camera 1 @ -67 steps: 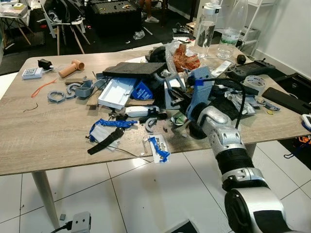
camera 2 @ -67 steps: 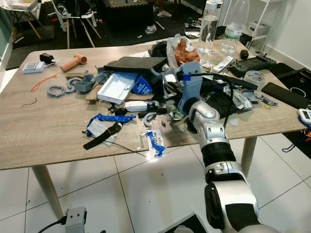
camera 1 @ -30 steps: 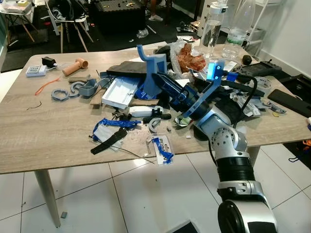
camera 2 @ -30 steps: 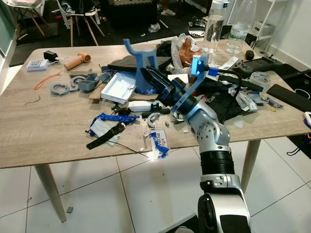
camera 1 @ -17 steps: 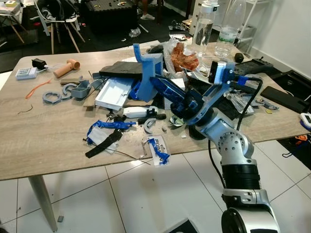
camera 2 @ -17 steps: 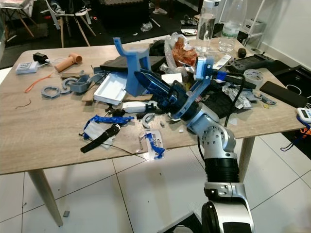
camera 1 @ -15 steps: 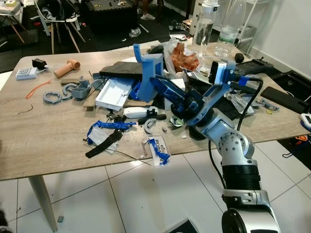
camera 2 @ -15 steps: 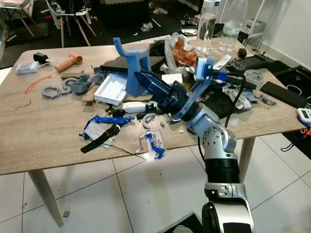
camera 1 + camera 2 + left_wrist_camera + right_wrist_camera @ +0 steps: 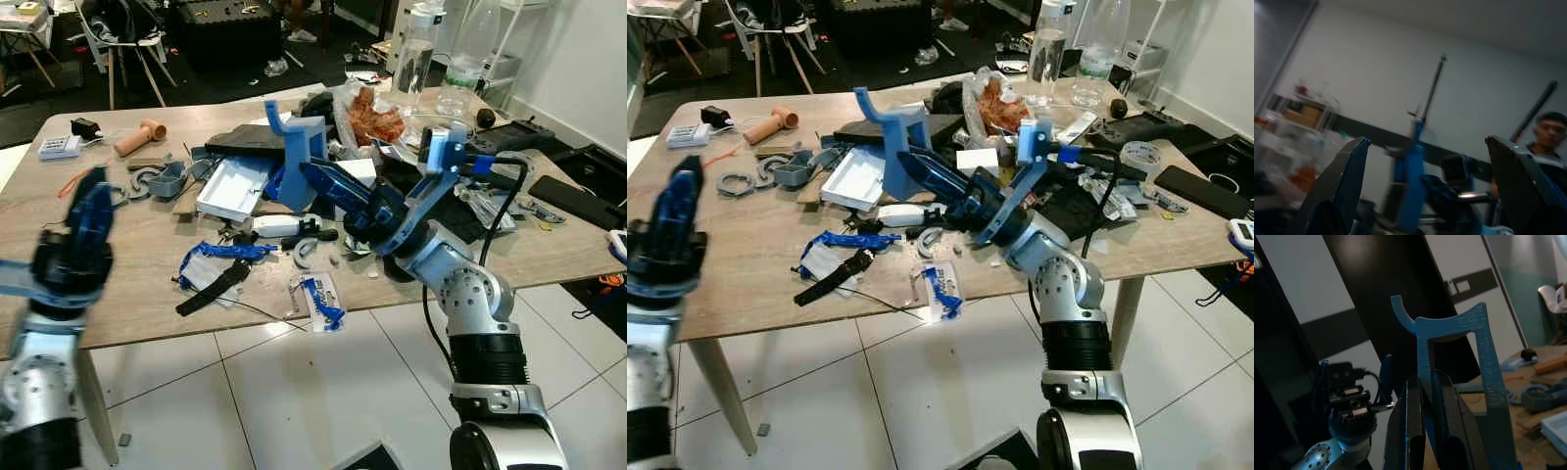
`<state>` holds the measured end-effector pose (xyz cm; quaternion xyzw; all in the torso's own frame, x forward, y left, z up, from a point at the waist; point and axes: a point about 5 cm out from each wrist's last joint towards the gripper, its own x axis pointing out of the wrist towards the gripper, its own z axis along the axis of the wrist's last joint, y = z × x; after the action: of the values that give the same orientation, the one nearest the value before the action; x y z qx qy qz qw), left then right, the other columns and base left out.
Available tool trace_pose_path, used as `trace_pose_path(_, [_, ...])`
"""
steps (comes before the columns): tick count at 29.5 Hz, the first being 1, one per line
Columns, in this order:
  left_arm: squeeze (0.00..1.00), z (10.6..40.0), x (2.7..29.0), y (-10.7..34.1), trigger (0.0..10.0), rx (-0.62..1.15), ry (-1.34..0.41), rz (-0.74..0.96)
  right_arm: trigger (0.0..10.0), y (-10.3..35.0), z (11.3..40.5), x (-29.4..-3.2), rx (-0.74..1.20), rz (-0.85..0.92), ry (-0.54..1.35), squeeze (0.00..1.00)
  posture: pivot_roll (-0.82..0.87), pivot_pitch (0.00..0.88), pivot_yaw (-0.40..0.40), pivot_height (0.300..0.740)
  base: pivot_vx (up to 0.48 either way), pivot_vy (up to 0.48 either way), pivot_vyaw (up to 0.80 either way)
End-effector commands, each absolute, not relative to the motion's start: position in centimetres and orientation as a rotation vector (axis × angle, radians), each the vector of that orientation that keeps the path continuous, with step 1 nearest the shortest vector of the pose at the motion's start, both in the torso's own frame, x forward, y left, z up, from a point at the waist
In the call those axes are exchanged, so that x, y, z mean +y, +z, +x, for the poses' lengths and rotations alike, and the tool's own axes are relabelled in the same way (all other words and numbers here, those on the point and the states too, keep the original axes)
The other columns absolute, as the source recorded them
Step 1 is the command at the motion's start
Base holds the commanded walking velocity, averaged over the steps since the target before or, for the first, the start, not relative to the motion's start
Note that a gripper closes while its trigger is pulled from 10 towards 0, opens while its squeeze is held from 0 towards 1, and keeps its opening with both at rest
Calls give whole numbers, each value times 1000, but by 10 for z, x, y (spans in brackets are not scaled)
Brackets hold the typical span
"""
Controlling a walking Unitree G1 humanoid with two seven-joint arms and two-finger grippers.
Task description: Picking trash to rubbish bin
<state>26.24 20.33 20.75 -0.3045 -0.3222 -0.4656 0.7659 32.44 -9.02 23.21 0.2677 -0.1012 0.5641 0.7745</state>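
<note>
Blue bracket point(image 9: 297, 155) clamped in right tool point(image 9: 315, 178).

The bracket point(image 9: 299, 157) stands above the clutter at the middle of the bench point(image 9: 118, 274), pinched in the right claw point(image 9: 318, 178). Bottles point(image 9: 416, 54) stand behind it. The left claw point(image 9: 90, 211) hangs over the bench's left front edge.

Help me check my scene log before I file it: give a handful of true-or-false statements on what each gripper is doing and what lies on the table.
1. The right gripper is shut on the blue plastic bracket. True.
2. The bracket lies flat on the table. False: it is held up above the clutter.
3. The left gripper holds a bottle. False: its fingers are open and hold nothing.
4. Two clear bottles stand at the table's far side. True.
5. A black strap lies near the front edge. True.
</note>
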Motion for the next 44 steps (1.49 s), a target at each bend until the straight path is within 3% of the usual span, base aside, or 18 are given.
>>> trace_pose_path(1, [0, 264, 194, 207, 10000, -665, -1019, -648, 0, 228, 324, -89, -205, 563, 1213, 0, -58, 55, 31, 740, 0, 0, 0])
trace_pose_path(21, [0, 277, 163, 214, 10000, -617, -995, -685, 0, 209, 315, -77, -116, 443, 1282, 0, -60, 52, 34, 740, 0, 0, 0])
trace_pose_path(32, [0, 272, 146, 219, 10000, -615, -1085, -701, 0, 202, 315, -74, -87, 407, 1280, 0, -63, 50, 35, 740, 0, 0, 0])
trace_pose_path(33, [0, 271, 143, 217, 7098, -606, -1101, -700, 0, 202, 315, -74, -88, 408, 1281, 0, -63, 50, 35, 740, 0, 0, 0])
trace_pose_path(34, [0, 270, 140, 216, 3059, -597, -1117, -699, 0, 202, 315, -74, -90, 410, 1282, 0, -63, 50, 35, 740, 0, 0, 0])
trace_pose_path(36, [0, 270, 137, 215, 3059, -590, -1130, -699, 0, 203, 315, -74, -91, 411, 1282, 0, -63, 50, 35, 740, 0, 0, 0])
trace_pose_path(37, [0, 269, 134, 213, 0, -585, -1137, -700, 0, 203, 315, -74, -92, 412, 1283, 0, -66, 46, 36, 740, 0, 0, 0])
trace_pose_path(44, [0, 268, 129, 211, 0, -571, -1150, -707, 0, 203, 314, -73, -98, 413, 1287, 0, -67, 45, 36, 740, 0, 0, 0])
